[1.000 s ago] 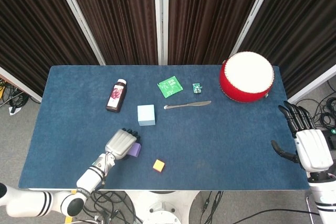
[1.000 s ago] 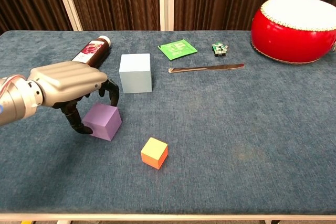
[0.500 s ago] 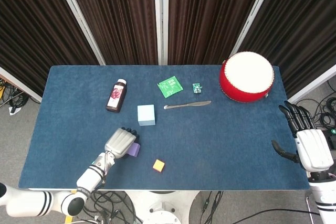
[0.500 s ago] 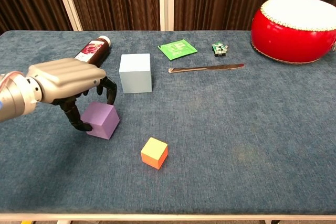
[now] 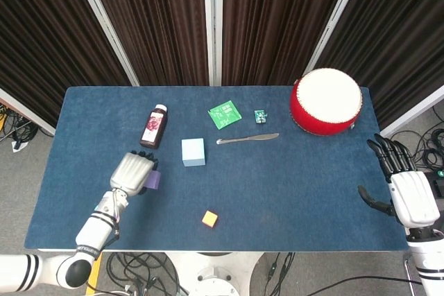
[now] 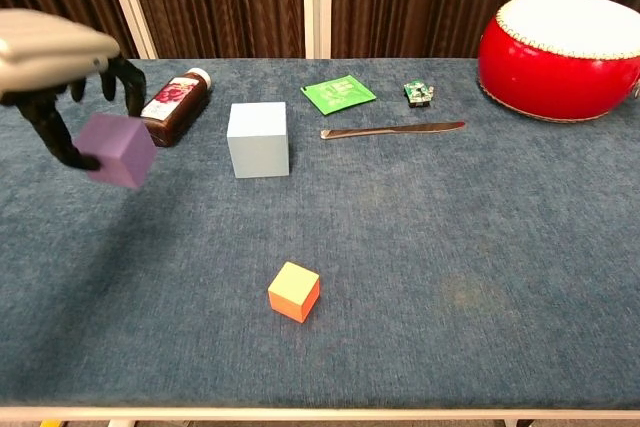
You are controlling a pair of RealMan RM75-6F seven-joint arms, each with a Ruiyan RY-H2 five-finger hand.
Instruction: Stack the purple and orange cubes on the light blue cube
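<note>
Left hand (image 6: 50, 52) grips the purple cube (image 6: 119, 150) from above, fingers (image 6: 128, 87) curled down around its sides. In the chest view the cube hangs clear of the worktop (image 6: 450, 247), slightly tilted, with its shadow on the blue cloth below. In the head view the left hand (image 5: 132, 171) sits left of the light blue cube (image 5: 193, 152), and only a purple edge (image 5: 154, 180) pokes out on the hand's right side.

Light blue cube (image 6: 258, 139) rests flat on the cloth, nothing on top of it. Orange cube (image 6: 294, 291) sits alone nearer the front edge, well apart from both other cubes; head view puts it at (image 5: 209, 218).

Right hand (image 5: 408, 188) is off the right edge of the worktop, fingers (image 5: 388, 154) spread straight, holding nothing. The chest view doesn't show it.

Other items: a dark bottle (image 6: 174, 105) lying on its side just left of the light blue cube, a green packet (image 6: 338, 94), a small green circuit board (image 6: 418, 92), a metal knife (image 6: 392, 130), and a red drum (image 6: 563, 39) with white top at the far right.
</note>
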